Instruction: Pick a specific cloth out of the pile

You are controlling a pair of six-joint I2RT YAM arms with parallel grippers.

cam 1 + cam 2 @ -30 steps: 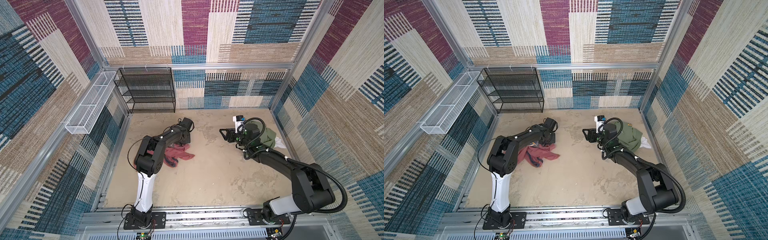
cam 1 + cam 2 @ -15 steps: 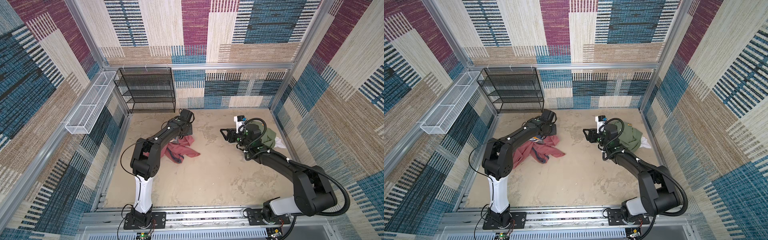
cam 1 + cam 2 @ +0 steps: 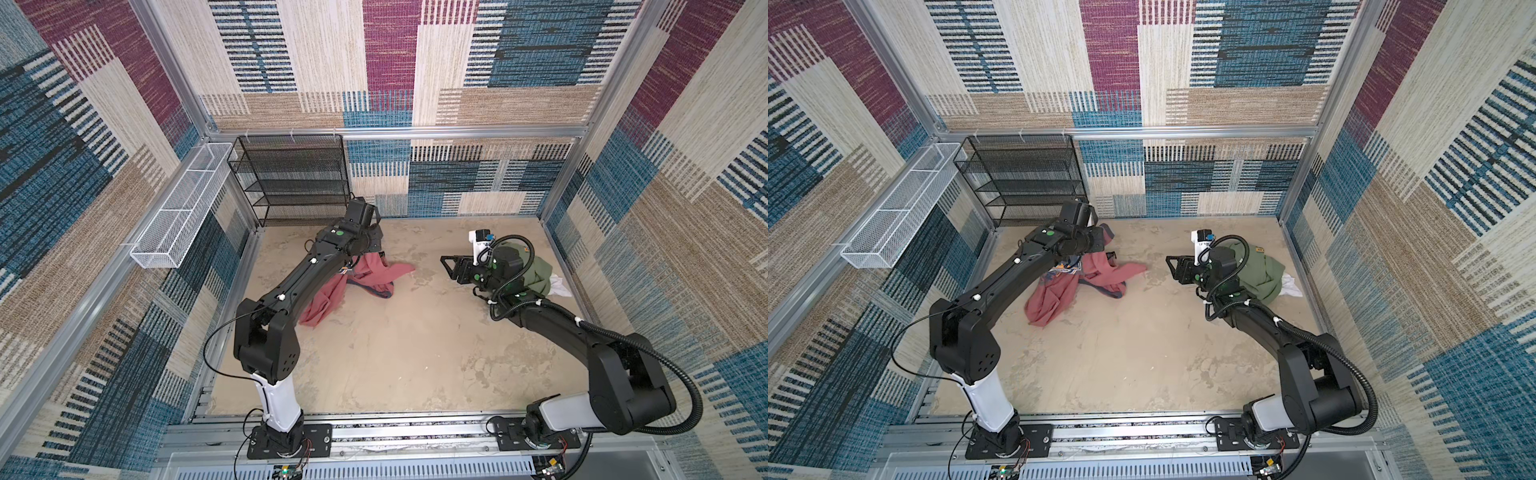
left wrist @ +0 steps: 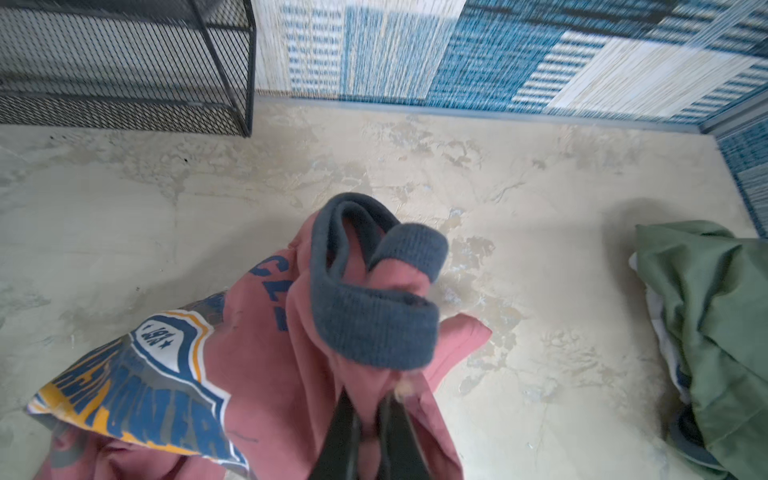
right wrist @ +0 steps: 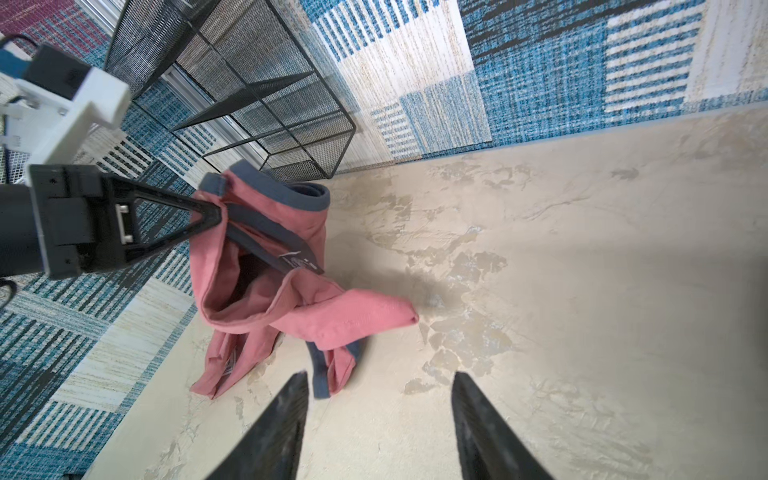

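On my feed the left gripper [image 5: 210, 216] has its jaws pressed together on the brick-red soft garment with grey-blue ribbed trim [image 5: 257, 266], pinching it close to a trimmed edge. Its upper part hangs lifted while its lower folds and one sleeve lie on the mottled beige floor [image 3: 415, 340]. Through the left wrist camera I see the two black fingers [image 4: 345, 419] nearly touching, red fabric bunched around them, a loop of the ribbed band just past the tips and a blue, yellow and white printed badge [image 4: 137, 390] on the cloth. In both top views this garment sits at the far left of the floor, just on the near side of the black mesh shelf rack [image 3: 291, 178] that stands against the far wall. The mound of soft garments [image 3: 540, 274] lies at the far right by the right wall, well apart from the red one: an olive-green garment [image 3: 1262, 274] on top, with a white garment [image 3: 1291, 286] poking out at its right edge. The right gripper [image 5: 380, 376] hangs just left of the mound, pointing left at the red garment, its jaws apart with only bare floor between them. A white wire basket [image 3: 178, 216] hangs on the left wall
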